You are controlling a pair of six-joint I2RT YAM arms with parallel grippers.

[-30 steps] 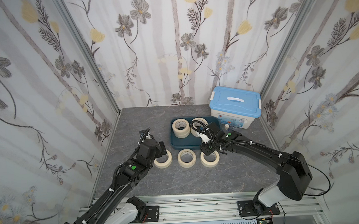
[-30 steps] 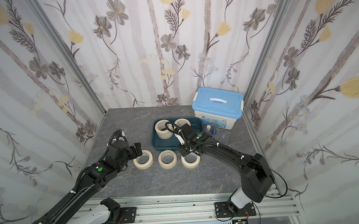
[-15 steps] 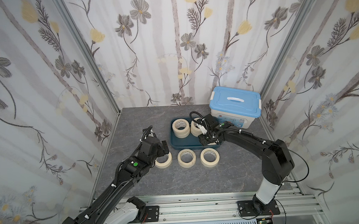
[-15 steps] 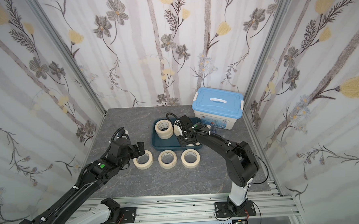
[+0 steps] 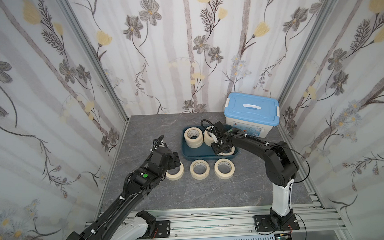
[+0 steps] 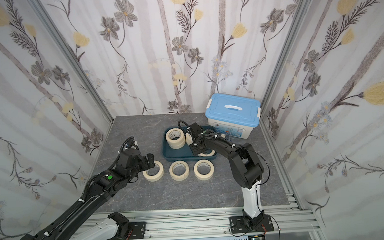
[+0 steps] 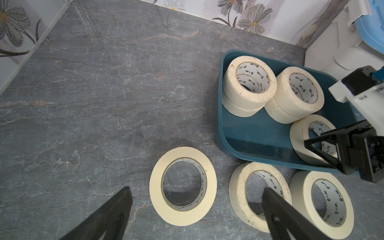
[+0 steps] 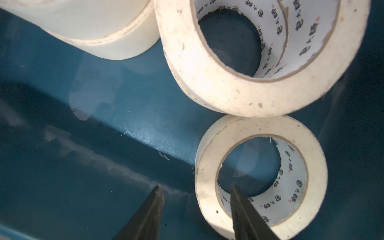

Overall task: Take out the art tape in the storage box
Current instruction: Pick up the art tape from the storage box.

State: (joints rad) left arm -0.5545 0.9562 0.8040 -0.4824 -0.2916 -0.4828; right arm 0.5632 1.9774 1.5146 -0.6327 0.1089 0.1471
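on the grey table (image 5: 153, 131), toward the middle of its far side, sits the teal tray (image 5: 184, 145) with five rolls of tape in it. two stacks of two stand side by side along its far wall: the far left stack (image 5: 193, 136) and the second stack (image 5: 206, 136) beside it. a single roll (image 8: 205, 166) lies flat in the near right corner of the tray, right up against the second stack.

the right claw (image 8: 196, 187) is down in the tray with its jaws partly apart, straddling the wall of the single roll. one finger is in the hole and the other is outside over bare tray floor. a gap shows between that outer finger and the roll, so nothing is clamped.

three more rolls lie flat in a row on the table just in front of the tray: the left roll (image 5: 178, 176), the middle roll (image 5: 200, 177) and the right roll (image 5: 225, 177).

the left claw (image 5: 175, 163) is spread wide over the left roll and holds nothing.

a white bin (image 5: 251, 106) with a blue lid stands just behind the tray, lid on.
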